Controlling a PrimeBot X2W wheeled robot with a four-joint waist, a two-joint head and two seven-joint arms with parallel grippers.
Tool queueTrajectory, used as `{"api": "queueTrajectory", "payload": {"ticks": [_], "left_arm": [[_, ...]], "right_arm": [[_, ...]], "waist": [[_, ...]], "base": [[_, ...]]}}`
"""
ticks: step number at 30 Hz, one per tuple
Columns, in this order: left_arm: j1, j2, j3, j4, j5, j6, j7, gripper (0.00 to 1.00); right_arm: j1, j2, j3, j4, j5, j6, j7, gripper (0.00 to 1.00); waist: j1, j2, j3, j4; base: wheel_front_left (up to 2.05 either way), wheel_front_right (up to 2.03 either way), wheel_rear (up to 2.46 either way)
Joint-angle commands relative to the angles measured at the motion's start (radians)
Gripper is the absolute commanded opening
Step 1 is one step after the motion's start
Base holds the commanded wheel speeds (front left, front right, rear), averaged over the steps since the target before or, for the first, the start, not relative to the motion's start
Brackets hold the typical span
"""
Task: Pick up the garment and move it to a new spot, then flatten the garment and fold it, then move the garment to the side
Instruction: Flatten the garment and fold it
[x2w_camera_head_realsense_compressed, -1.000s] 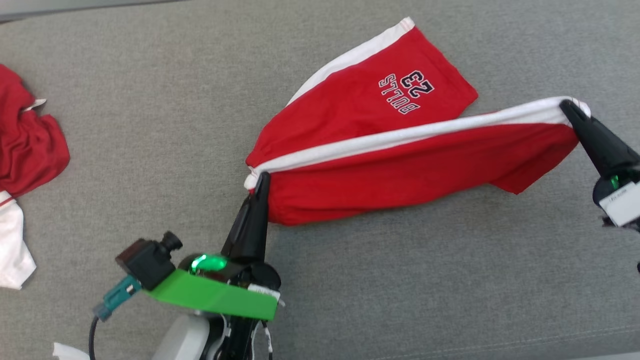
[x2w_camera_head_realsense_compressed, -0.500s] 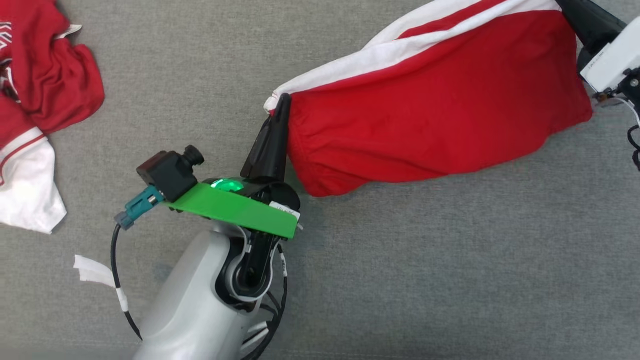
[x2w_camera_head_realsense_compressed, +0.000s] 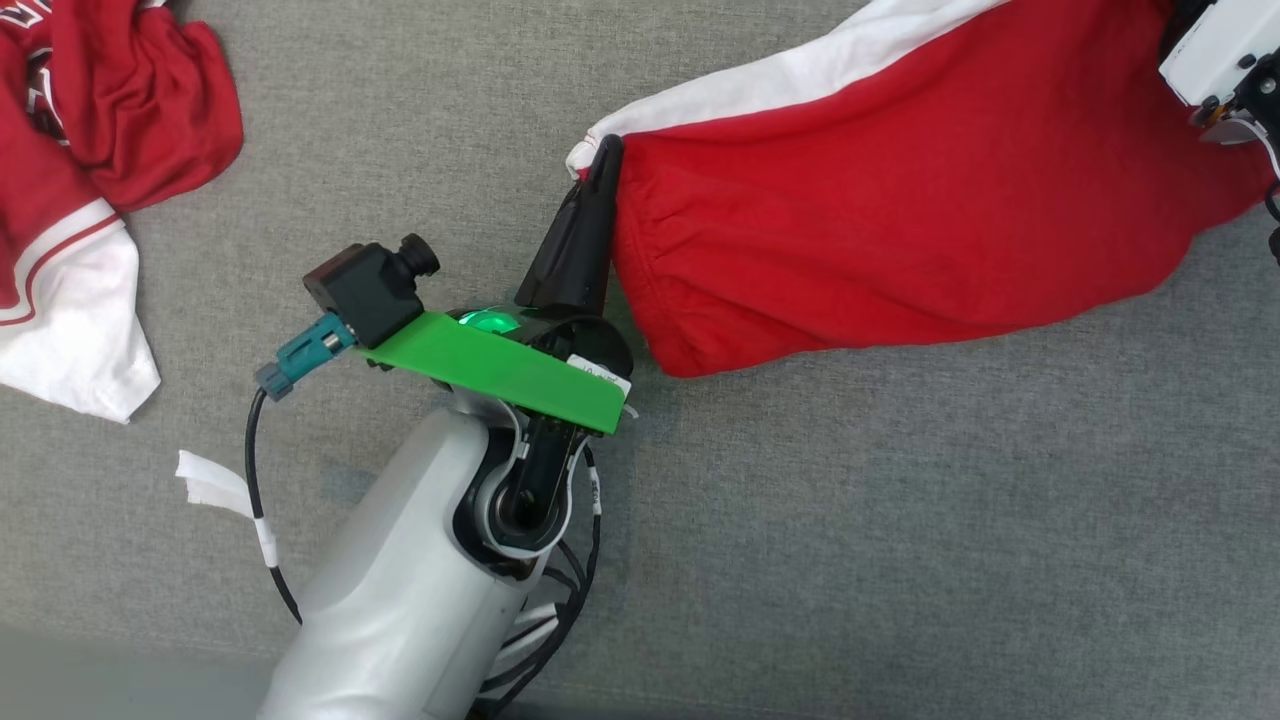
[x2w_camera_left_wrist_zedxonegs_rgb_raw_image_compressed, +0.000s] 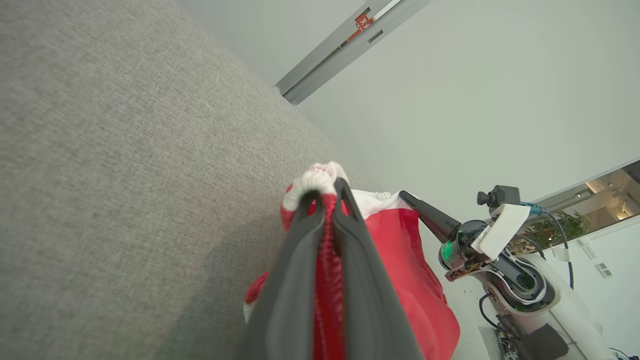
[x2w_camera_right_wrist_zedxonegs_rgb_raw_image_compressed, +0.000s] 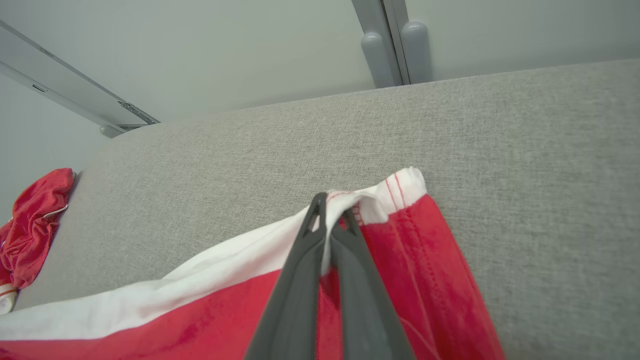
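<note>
Two grippers hold the red shorts (x2w_camera_head_realsense_compressed: 900, 220) strung between them by the white side stripe; a second ago one leg lay flat on the grey upholstered surface (x2w_camera_head_realsense_compressed: 800, 560) with its print showing, now that leg is up and the cloth sags in a loose belly from 12 to 2 o'clock in the head view; the head camera has swung too, so the spare heap's drift is not a real move; I read this as pick-up done and the lowering onto a new spot under way, with flattening, folding and setting aside all left.

Counts, big to small:
- one grey surface
- one pair of held shorts
- one red-and-white pile (x2w_camera_head_realsense_compressed: 90, 170) at 10 o'clock, lying loose; cannot tell how many garments are in it
- two arms; left gripper (x2w_camera_head_realsense_compressed: 601, 165) near 12 o'clock, fingers pinched tight on the stripe's bunched waist end; right gripper (x2w_camera_right_wrist_zedxonegs_rgb_raw_image_compressed: 331, 206) likewise clamped on the other end, with white hem between its fingers
- one white scrap (x2w_camera_head_realsense_compressed: 205, 485) at 8 o'clock
</note>
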Motion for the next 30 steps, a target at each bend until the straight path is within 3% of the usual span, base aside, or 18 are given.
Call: {"api": "queueTrajectory", "payload": {"ticks": [1,3,4,6,7,8,9,18,25,30], "left_arm": [[-0.019,0.001,-0.003,0.006,-0.003,0.006,-0.003,0.00],[-0.022,0.001,-0.008,0.015,-0.002,0.009,-0.003,0.04],[-0.024,0.001,-0.015,0.021,-0.005,0.009,-0.003,0.11],[-0.038,0.001,-0.030,0.040,0.000,0.016,-0.001,0.36],[-0.043,0.001,-0.035,0.048,0.003,0.019,-0.001,0.47],[-0.045,0.001,-0.043,0.059,0.001,0.023,-0.001,0.85],[-0.047,0.001,-0.051,0.070,0.002,0.028,-0.001,1.00],[0.000,0.009,-0.032,0.128,0.075,0.099,-0.001,1.00],[0.056,0.086,-0.062,0.092,0.134,0.176,0.032,1.00],[0.089,0.161,-0.084,0.002,0.207,0.262,0.049,1.00]], "right_arm": [[-0.017,-0.002,0.008,0.008,-0.012,0.000,-0.011,0.00],[-0.024,0.004,0.017,0.017,-0.013,0.000,-0.020,0.00],[-0.028,0.004,0.019,0.024,-0.019,0.000,-0.028,0.00],[-0.040,0.001,0.027,0.043,-0.039,0.000,-0.048,0.00],[-0.045,0.002,0.030,0.052,-0.047,0.000,-0.056,0.18],[-0.050,0.003,0.034,0.061,-0.059,0.000,-0.069,0.43],[-0.051,0.005,0.038,0.067,-0.065,0.000,-0.077,1.00],[-0.031,0.013,0.081,0.100,-0.125,0.000,-0.140,1.00],[0.024,-0.030,0.130,0.054,-0.176,0.000,-0.074,1.00],[0.051,-0.010,0.137,0.023,-0.252,0.000,-0.028,1.00]], "waist": [[0.0000,0.0000,0.001,0.000],[0.0000,0.0000,0.003,-0.002],[0.0000,0.0000,0.004,-0.002],[0.0000,0.0000,0.008,-0.004],[0.0000,0.0000,0.010,-0.004],[0.0000,0.0000,0.010,-0.005],[0.0000,0.0000,0.009,-0.006],[0.0000,0.0000,-0.058,-0.054],[0.0000,0.0000,-0.116,-0.086],[0.0000,0.0000,-0.131,-0.087]], "base": [[0.00,0.00,0.00],[0.00,0.00,0.00],[0.00,0.00,0.00],[0.00,0.00,0.00],[0.00,0.00,0.00],[0.00,0.00,0.00],[0.00,0.00,0.00],[0.00,0.00,0.00],[0.00,0.00,0.00],[0.00,0.00,0.00]]}}
